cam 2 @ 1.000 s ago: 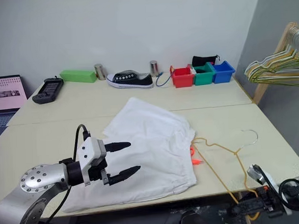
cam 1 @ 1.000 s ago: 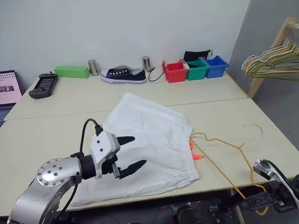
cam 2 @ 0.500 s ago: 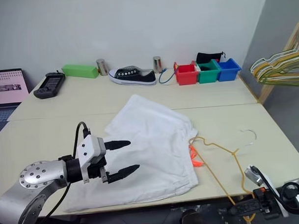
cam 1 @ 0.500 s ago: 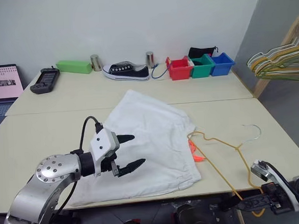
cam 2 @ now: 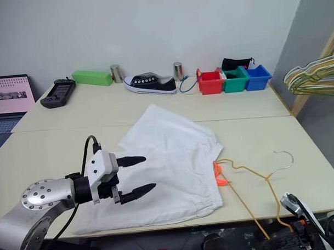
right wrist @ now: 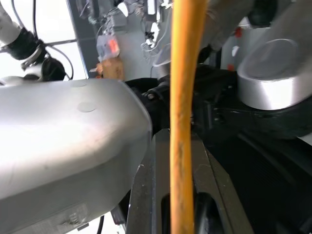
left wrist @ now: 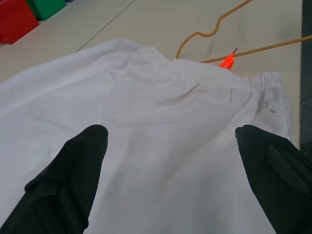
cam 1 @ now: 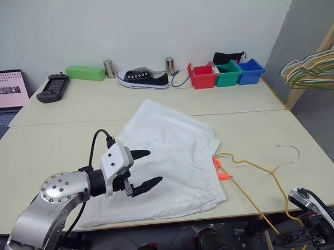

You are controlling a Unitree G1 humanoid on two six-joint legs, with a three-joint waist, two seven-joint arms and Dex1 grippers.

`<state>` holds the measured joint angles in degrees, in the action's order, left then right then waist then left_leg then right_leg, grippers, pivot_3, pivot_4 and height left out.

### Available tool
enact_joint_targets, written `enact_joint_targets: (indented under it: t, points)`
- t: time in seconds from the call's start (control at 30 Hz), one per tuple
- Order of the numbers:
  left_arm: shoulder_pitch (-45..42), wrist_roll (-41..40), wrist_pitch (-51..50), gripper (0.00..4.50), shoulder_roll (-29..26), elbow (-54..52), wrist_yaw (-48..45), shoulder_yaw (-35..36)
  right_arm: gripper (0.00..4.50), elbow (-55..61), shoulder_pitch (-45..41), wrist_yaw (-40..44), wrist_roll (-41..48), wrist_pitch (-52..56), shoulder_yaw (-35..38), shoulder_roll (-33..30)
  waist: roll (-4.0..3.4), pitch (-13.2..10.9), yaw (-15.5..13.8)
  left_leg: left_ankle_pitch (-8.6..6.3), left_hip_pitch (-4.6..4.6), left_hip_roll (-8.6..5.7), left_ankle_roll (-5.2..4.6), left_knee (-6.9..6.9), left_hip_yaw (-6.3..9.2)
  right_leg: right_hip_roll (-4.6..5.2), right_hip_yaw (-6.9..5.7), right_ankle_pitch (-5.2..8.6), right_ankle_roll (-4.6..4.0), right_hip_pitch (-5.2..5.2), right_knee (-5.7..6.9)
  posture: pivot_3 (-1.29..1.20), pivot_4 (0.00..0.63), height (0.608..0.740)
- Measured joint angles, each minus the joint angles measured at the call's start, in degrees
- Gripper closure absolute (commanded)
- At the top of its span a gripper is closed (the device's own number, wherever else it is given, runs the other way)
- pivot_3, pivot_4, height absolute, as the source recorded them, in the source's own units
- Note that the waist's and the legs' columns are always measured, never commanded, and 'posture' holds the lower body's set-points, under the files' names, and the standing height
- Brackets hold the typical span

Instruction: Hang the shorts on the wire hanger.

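The white shorts (cam 1: 176,146) lie flat in the middle of the table, waistband to the right, with orange-red drawstring tips (cam 1: 220,172) poking out. My left gripper (cam 1: 153,167) hovers open just above their front left part; in the left wrist view its black fingers (left wrist: 73,180) stand wide apart over the cloth (left wrist: 161,146). The yellow wire hanger (cam 1: 255,171) lies right of the shorts, its hook (cam 1: 291,152) pointing away and one corner hanging past the table's front edge. There my right gripper (cam 1: 289,242) is shut on the wire (right wrist: 180,122).
Along the far edge stand a green box (cam 1: 85,72), two metal cans (cam 1: 109,68), a black sneaker (cam 1: 143,79) and red, green and blue bins (cam 1: 226,74). A controller (cam 1: 50,88) and a laptop (cam 1: 5,89) lie at the far left. A bunch of hangers (cam 1: 313,70) hangs at the right.
The camera has swung, shifting the whole picture. The left gripper stays open over the shorts, and the right gripper keeps its hold on the hanger.
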<state>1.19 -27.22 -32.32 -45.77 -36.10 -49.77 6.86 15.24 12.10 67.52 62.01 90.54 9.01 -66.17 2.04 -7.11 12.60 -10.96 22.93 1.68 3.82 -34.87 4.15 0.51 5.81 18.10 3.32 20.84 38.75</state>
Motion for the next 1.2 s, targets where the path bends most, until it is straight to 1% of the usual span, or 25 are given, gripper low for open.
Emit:
enact_joint_targets:
  t: [0.23,0.47,0.53,0.63,0.87,0.97,1.1,1.2]
  points:
    - [-0.2,0.1,0.2,0.06,-0.2,0.5,-0.9,0.0,4.50,0.9,-0.5,-0.1,1.0,-0.8,-0.4,0.7,0.09,-0.3,0.0,-0.02,0.02,0.01,0.02,0.01,-0.03,0.00,0.02,0.00,0.00,0.03,-0.01,-0.18,0.087,0.740]
    - [-0.2,0.4,0.2,0.06,-0.2,0.5,-0.9,-0.3,4.50,0.7,-2.7,-0.7,-0.3,-3.0,-4.7,1.6,0.19,-0.5,-0.1,-0.03,0.04,0.01,0.04,0.02,-0.04,0.00,0.04,0.00,0.00,0.04,-0.03,-0.17,0.083,0.740]
    - [-0.2,0.4,0.2,0.06,-0.3,0.5,-0.9,-0.3,4.50,0.4,-2.1,-0.2,-1.0,-4.4,-5.9,0.9,0.19,-0.5,-0.2,-0.03,0.05,0.01,0.04,0.02,-0.04,0.00,0.03,0.00,0.00,0.05,-0.03,-0.17,0.083,0.740]
    - [0.3,0.5,0.3,0.06,-0.4,0.5,-0.8,-0.2,4.50,0.3,0.2,1.4,-3.6,-7.6,-8.4,-2.6,0.18,-0.5,-0.5,-0.03,0.05,0.02,0.05,0.03,-0.07,0.01,0.05,0.00,-0.01,0.08,-0.03,-0.16,0.080,0.740]
    - [0.4,0.6,0.3,0.06,-0.4,0.5,-0.7,-0.1,4.50,0.2,-0.7,3.7,-4.8,-10.2,-11.7,-2.7,0.27,-0.6,-0.9,-0.03,0.05,0.04,0.05,0.02,-0.08,0.00,0.05,0.00,0.00,0.10,-0.02,-0.14,0.073,0.740]
    - [0.6,0.7,0.6,0.06,-0.6,0.5,-0.8,0.0,4.50,0.0,-4.2,3.5,-4.6,-9.6,-12.8,-0.9,0.28,-0.6,-1.2,-0.03,0.05,0.06,0.05,0.02,-0.10,0.00,0.05,0.00,0.00,0.13,-0.02,-0.14,0.069,0.740]
    - [0.6,0.9,1.0,0.06,-0.8,0.5,-0.8,0.1,4.50,-2.2,-9.4,2.2,-4.5,-8.0,-13.9,3.6,0.31,-0.6,-1.5,-0.03,0.07,0.05,0.04,0.00,-0.11,0.00,0.05,0.00,0.00,0.13,-0.02,-0.14,0.064,0.740]
    - [0.8,1.0,1.5,0.06,-1.0,0.5,-0.8,0.1,4.50,-2.2,-10.3,2.0,-4.6,-8.2,-13.9,4.1,0.28,-0.6,-1.7,-0.03,0.10,0.04,0.04,0.01,-0.11,0.00,0.03,0.00,0.00,0.14,0.01,-0.14,0.061,0.740]
